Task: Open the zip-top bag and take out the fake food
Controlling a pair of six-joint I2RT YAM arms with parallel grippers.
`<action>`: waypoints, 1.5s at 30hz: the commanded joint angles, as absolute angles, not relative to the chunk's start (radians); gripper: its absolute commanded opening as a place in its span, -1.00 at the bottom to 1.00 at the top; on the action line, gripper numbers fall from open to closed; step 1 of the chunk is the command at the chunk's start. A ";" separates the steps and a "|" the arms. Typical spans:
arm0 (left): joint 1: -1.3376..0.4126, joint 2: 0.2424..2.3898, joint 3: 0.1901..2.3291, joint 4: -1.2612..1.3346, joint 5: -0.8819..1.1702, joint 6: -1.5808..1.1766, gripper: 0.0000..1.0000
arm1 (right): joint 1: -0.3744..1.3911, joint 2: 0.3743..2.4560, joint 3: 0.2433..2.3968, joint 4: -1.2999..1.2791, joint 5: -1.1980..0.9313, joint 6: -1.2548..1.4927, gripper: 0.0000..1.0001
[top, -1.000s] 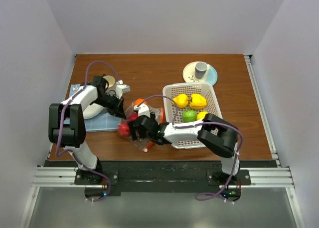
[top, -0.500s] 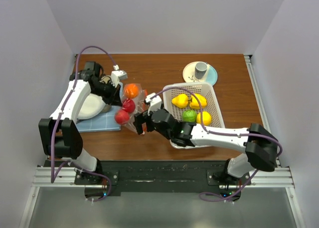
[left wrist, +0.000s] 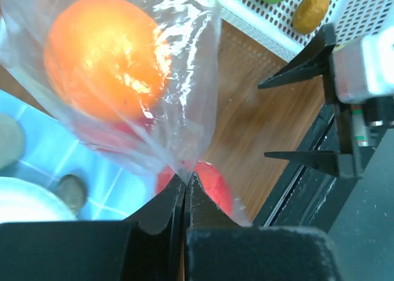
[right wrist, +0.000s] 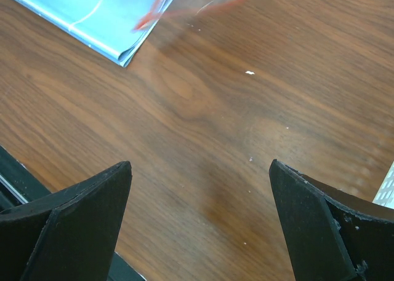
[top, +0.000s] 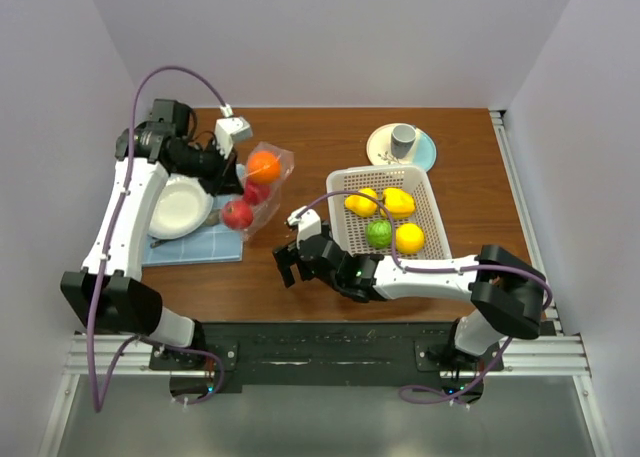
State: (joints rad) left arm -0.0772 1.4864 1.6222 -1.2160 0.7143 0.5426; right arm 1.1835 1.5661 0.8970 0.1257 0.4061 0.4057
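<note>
Within the last second the left arm has risen and swung back and to the left, carrying the bag (top: 274, 182) off the front-centre tabletop (top: 330, 142). The bag now hangs over the right edge of the blue mat (top: 195, 249), just beside the white plate (top: 178, 207). The left hand (left wrist: 184, 181) is clamped, fingers together, on a pinch of the clear film. The right hand (top: 289, 268), which was at the bag a second ago, has stayed open and risen a little. Its fingers stand wide apart over bare wood with nothing between them. Five pieces of food (top: 380, 232), yellow, green and brown, lie in the basket (top: 384, 171). Three more remain with the bag: an orange piece (top: 263, 166) uppermost and two red pieces (top: 237, 214) below it. Judgement: the task is partly complete, and a one-handed lift of this kind suggests the remainder is to be tipped or shaken out. The zip strip (right wrist: 159, 5) shows only as an orange-red blur at the top edge of the right wrist view, near the mat corner. The mouth therefore appears to be the low end, but whether it is open cannot be determined. It is also unclear whether the lowest red piece is still enclosed or already at the mouth. In the left wrist view, glare and wrinkles obscure the film, and the red pieces are largely hidden behind the orange piece and the fingers.
</note>
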 commanded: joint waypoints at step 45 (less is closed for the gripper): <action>-0.093 1.387 1.319 -1.080 0.558 0.472 -1.00 | 1.235 1.546 0.859 0.141 0.635 0.338 0.97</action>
State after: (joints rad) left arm -0.2066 1.3621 1.4162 -1.1618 0.6598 0.4202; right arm 1.2301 1.5322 0.8272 0.1349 0.5858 0.3607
